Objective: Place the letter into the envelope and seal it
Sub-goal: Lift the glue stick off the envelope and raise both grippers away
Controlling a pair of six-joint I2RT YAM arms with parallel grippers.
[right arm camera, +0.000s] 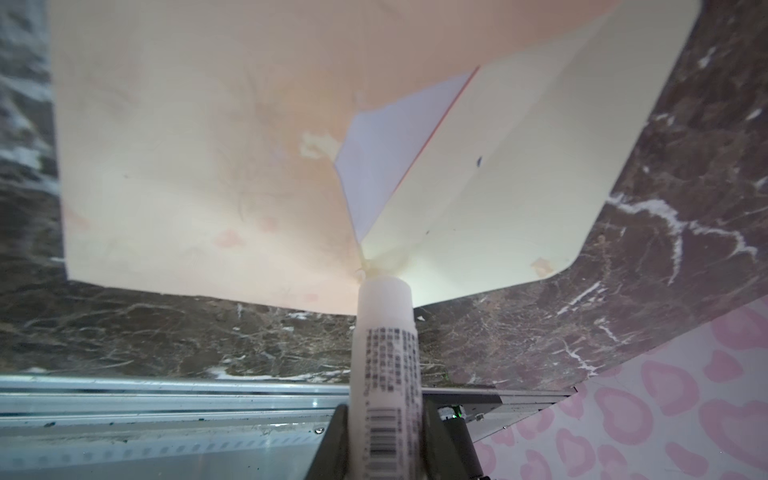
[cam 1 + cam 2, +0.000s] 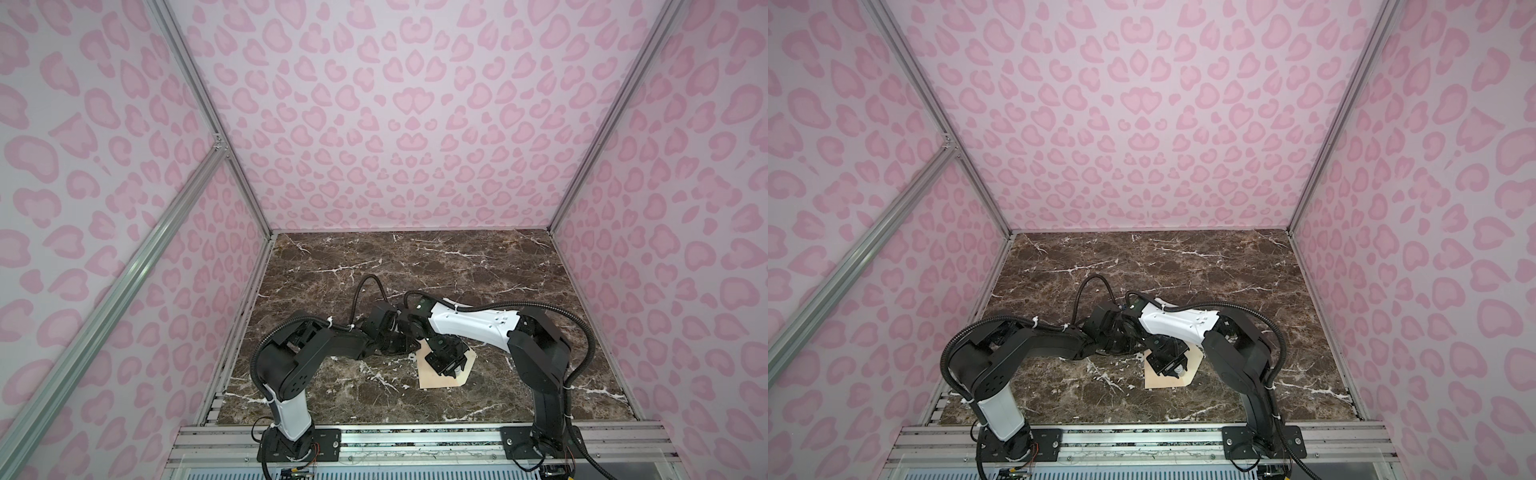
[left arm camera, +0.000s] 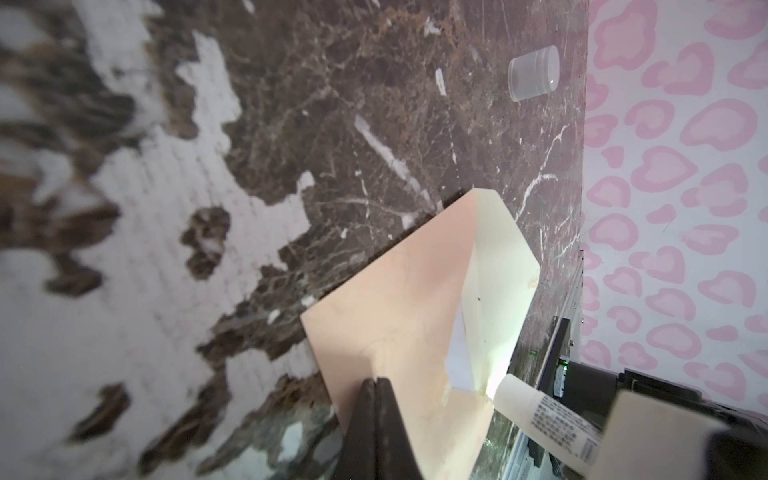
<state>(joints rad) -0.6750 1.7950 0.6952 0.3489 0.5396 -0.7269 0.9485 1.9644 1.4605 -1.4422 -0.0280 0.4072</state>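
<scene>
**Findings.** The envelope (image 1: 187,166) lies flat on the tabletop (image 2: 415,270) between the two arms, with its flap (image 1: 519,166) open. The letter (image 1: 382,158) sits inside the pocket. Only a white wedge with a red edge shows at the mouth. The right pincer (image 1: 384,415) pinches a glue stick (image 1: 386,345), whose tip touches the envelope where the flap crease meets the side edge. The left pincer (image 3: 376,384) is pressed together with its tips down on the envelope body. It appears to pin the envelope, but firm contact cannot be confirmed. A loose cap (image 3: 534,72) stands well apart on the tabletop.

**Assessment.** Insertion looks complete. Gluing is in hand and the flap is not yet folded.

**Risks.**
- A weak left hold lets the stick drag the light paper, skewing or creasing the envelope.
- Glue straying onto the exposed letter wedge would bond card to flap.
- Glue confined to one corner would leave the flap gaping once folded.
- Heavy pressure at the edge could smear adhesive onto the tabletop and stick the envelope down.
</scene>
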